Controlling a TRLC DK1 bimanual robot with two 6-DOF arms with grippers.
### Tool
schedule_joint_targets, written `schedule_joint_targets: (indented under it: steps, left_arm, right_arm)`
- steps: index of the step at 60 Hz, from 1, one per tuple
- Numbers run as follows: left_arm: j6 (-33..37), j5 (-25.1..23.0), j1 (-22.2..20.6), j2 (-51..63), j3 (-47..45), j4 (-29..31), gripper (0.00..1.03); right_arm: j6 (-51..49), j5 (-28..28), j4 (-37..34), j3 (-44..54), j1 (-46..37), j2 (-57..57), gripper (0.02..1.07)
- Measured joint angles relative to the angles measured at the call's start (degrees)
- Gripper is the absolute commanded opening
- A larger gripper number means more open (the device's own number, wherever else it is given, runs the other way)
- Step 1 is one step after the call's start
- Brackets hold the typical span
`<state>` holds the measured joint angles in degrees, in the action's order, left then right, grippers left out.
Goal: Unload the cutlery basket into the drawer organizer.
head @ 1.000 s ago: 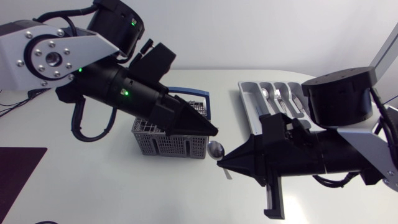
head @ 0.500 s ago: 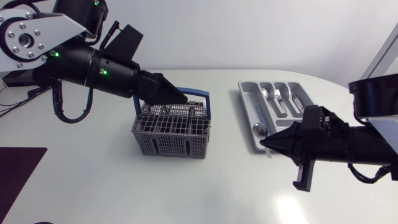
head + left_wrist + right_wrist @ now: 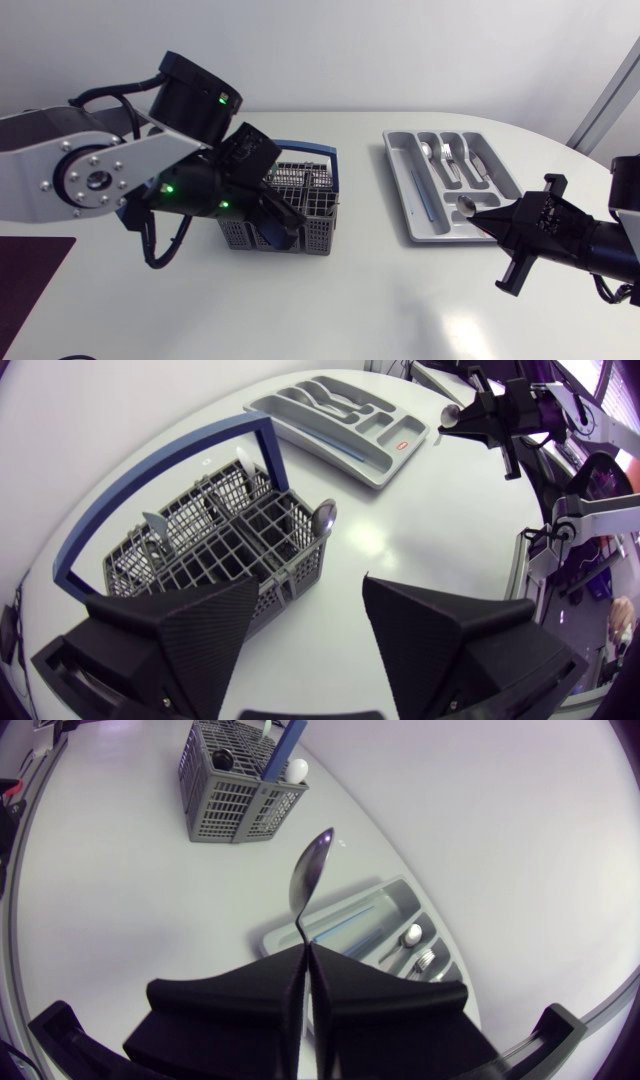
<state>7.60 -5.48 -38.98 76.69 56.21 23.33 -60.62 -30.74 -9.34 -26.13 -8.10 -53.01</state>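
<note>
A spoon (image 3: 310, 870) is clamped by its handle in the right arm's (image 3: 590, 245) closed jaws, bowl outward, now hanging over the end of the grey drawer organizer (image 3: 393, 150) nearest that arm. A second ago it was just beside the cutlery basket (image 3: 318, 235), so the carry looks nearly finished, with only lowering and release left. The left arm (image 3: 100, 175) has swung back, its jaws apart over the basket, where another spoon (image 3: 322, 517) and more cutlery wait.

No text, number or sign can be read anywhere. A small red label (image 3: 402, 445) is seen on the drawer organizer (image 3: 300, 432), but its print is too small to be made out.
</note>
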Motion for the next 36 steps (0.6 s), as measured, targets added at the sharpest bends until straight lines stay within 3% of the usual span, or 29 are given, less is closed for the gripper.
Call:
schedule_joint_targets:
  steps: [9, 24, 36]
  left_arm:
    - [0.0, 7.4, -6.4, 0.0, -0.3, -3.5, 0.73]
    - [0.0, 9.3, -9.6, 0.8, 0.2, -3.9, 0.73]
    - [0.0, 9.4, -10.2, 1.2, 0.2, -3.9, 0.73]
  right_arm:
    - [-2.9, 0.2, 8.8, 1.8, -3.9, -4.5, 0.09]
    - [-7.0, 0.4, 29.0, 5.2, -9.0, -17.6, 0.09]
    - [-12.6, 0.6, 38.6, 5.4, -13.9, -30.5, 0.1]
